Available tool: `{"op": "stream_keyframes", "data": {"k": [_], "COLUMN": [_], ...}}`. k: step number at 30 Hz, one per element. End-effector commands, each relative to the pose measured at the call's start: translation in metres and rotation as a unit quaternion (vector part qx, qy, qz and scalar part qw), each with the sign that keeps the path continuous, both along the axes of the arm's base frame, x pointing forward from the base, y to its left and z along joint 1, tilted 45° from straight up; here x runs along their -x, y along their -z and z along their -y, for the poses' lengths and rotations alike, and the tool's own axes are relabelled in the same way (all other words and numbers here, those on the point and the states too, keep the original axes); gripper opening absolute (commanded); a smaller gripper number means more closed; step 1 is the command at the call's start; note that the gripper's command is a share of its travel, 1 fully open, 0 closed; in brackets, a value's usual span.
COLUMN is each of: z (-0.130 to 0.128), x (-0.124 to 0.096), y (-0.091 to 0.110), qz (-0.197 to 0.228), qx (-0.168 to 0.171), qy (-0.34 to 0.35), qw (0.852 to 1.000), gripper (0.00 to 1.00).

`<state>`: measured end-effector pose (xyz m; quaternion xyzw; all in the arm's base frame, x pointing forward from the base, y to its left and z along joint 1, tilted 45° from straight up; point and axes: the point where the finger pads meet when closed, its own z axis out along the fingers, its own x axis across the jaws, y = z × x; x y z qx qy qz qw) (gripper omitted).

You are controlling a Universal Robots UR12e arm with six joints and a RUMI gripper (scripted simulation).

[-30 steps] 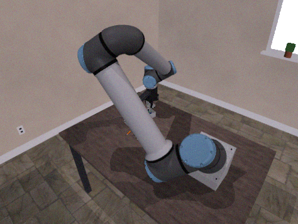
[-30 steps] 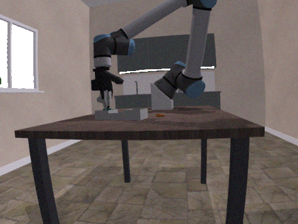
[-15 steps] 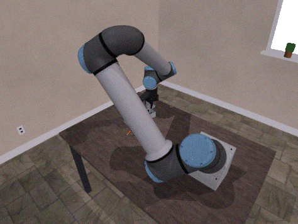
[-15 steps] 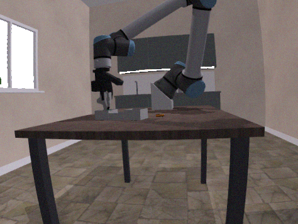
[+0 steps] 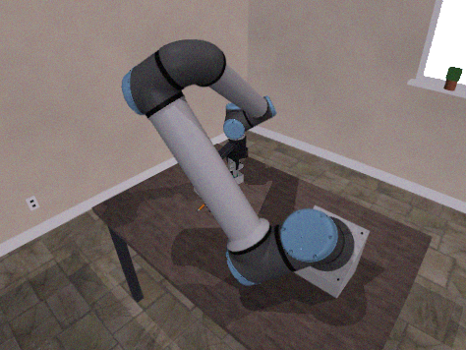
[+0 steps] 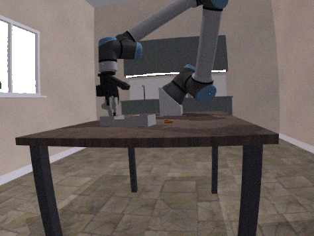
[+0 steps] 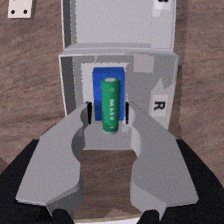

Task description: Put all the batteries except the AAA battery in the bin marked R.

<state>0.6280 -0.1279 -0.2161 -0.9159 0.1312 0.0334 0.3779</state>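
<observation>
One green battery (image 7: 110, 104) (over bin R (image 7: 150, 75))

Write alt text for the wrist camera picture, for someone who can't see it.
A green battery sits between the gripper's slightly parted fingers, directly above the grey bin marked R, where a blue battery already lies. Gaps show on both sides of the green battery. A second bin adjoins behind, on the wooden table.
</observation>
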Motion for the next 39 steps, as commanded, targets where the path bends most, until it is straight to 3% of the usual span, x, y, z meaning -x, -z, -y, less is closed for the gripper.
{"op": "stream_keyframes", "data": {"k": [1, 39], "z": [0.001, 0.025], "x": [0.0, 0.001], "y": [0.0, -0.024], "qz": [0.0, 0.0], "qx": [0.0, 0.0], "qy": [0.0, 0.0], "qw": [1.0, 1.0], "gripper": [0.17, 0.17]}}
